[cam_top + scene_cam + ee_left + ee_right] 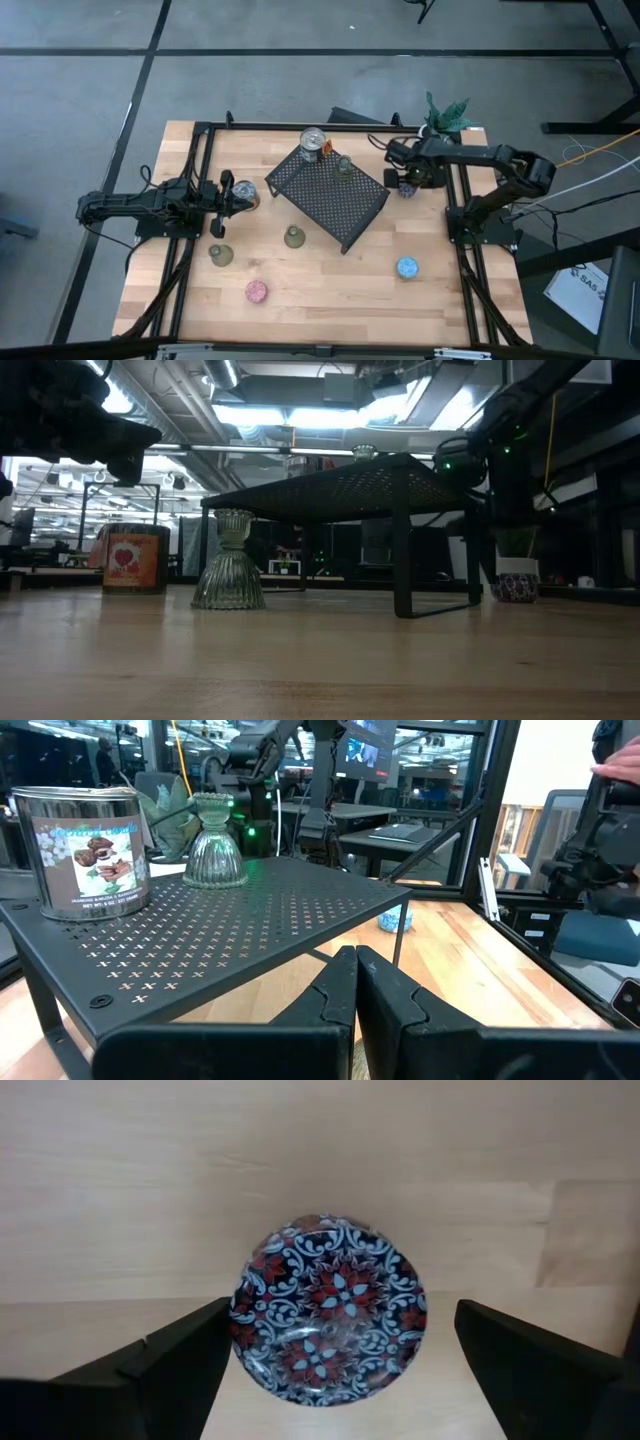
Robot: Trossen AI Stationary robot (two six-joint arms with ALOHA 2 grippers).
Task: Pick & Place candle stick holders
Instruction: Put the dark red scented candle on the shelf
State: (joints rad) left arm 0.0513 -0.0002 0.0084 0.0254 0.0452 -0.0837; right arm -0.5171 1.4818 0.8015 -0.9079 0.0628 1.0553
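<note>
- High view: the right gripper point(405, 186) hangs at the table's point(330, 290) far right, fingers spread wide around a patterned holder point(328, 1308).
- Left gripper point(250, 194) waits at the left, fingers pressed together, holding nothing.
- One glass holder point(343, 166) stands on the black rack point(327, 194) by a tin point(313, 143).
- Two olive holders point(221, 254), a pink holder point(257, 291) and a blue holder point(407, 267) sit near.

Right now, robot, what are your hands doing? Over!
Left gripper shut, empty, waiting beside the black mesh rack. Right gripper open above the patterned holder, not gripping. Nothing in the way. Over.
</note>
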